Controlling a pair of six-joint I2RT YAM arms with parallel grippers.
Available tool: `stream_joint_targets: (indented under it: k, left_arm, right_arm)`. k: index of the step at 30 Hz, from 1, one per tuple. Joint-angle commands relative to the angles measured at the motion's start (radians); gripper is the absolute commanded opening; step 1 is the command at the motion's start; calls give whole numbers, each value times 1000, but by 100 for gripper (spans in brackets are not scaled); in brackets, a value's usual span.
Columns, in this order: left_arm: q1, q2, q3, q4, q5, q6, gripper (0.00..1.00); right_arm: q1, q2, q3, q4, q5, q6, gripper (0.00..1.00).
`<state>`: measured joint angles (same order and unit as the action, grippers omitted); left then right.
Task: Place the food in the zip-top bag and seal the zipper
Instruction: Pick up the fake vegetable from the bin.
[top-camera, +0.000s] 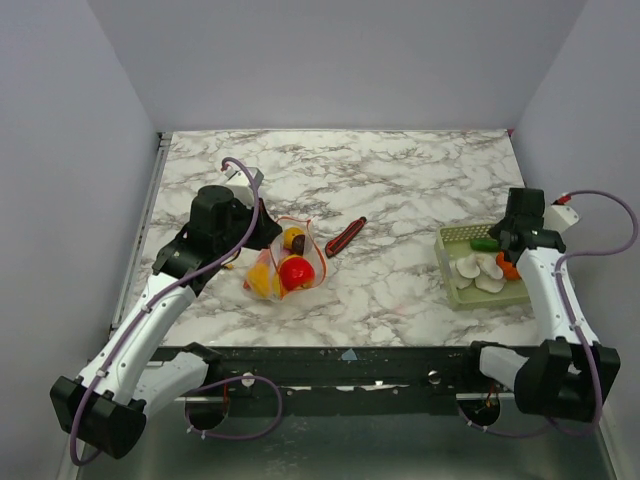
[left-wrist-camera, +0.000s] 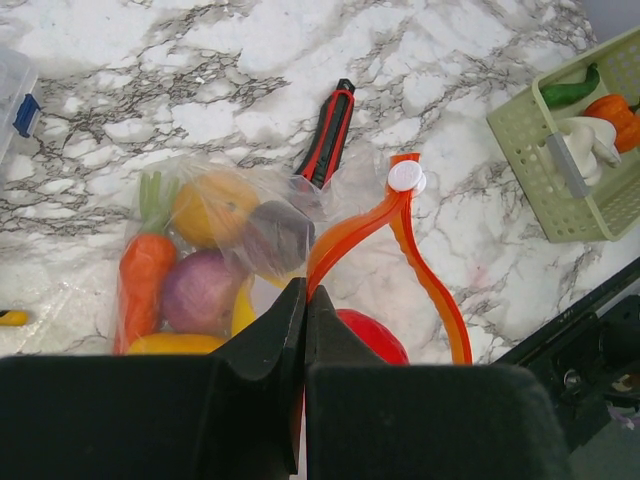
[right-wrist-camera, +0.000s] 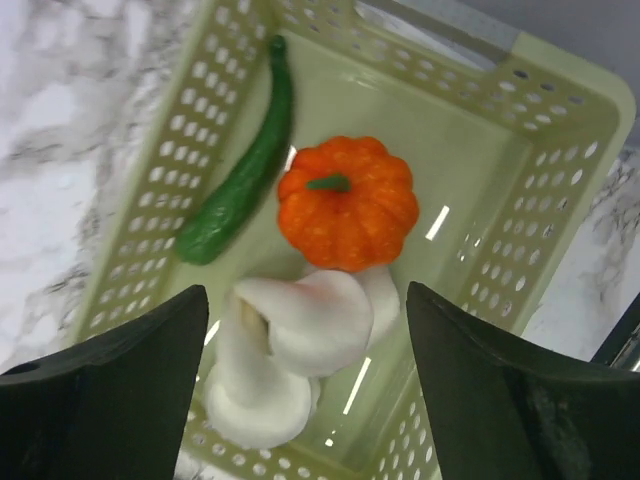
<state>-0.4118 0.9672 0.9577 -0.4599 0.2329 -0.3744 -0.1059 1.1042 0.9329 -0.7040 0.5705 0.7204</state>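
**Bag centre-left, basket at the right edge**

The marble table (top-camera: 400, 180) lies bare across the upper half of the overhead view, with walls on three sides. The zip-top bag (top-camera: 285, 265) sits centre-left, holding a carrot (left-wrist-camera: 145, 275), purple onion (left-wrist-camera: 200, 290), yellow fruit (left-wrist-camera: 210, 205) and red tomato (left-wrist-camera: 375, 335). The left gripper (left-wrist-camera: 305, 310) is clenched on its zipper (left-wrist-camera: 350, 235). At the right edge, the green basket (top-camera: 455, 240) holds a pumpkin (right-wrist-camera: 347, 205), green chilli (right-wrist-camera: 240, 180) and white pieces (right-wrist-camera: 260, 390). The right gripper (right-wrist-camera: 305, 300) is spread wide above them, grasping nothing. A red-and-black stick (top-camera: 345, 236) lies just right of the bag.

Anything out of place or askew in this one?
Mildly odd: the zipper gapes in a twisted loop, one side pinched in the left gripper, and a red-and-black stick, not food, lies beside the zip-top bag.
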Motion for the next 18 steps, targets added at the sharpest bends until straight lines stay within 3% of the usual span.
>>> stream_joint_targets:
  k: [1,4,10,18]
  left_arm:
    - [6,-21,26,-12,15,-1,0]
    - [5,-15,26,-9,28,-6,0]
    - [5,-5,23,-4,40,-11,0]
    - [5,4,23,-6,26,-9,0]
  right_arm:
    - [-148,81,-77,100,-90,-10,85]
    - [-221,151,-100,148,-127,-37,90]
    - [-235,216,-111,217,-189,-75,99]
    - [-236,235,-115,263,-227,-88,100]
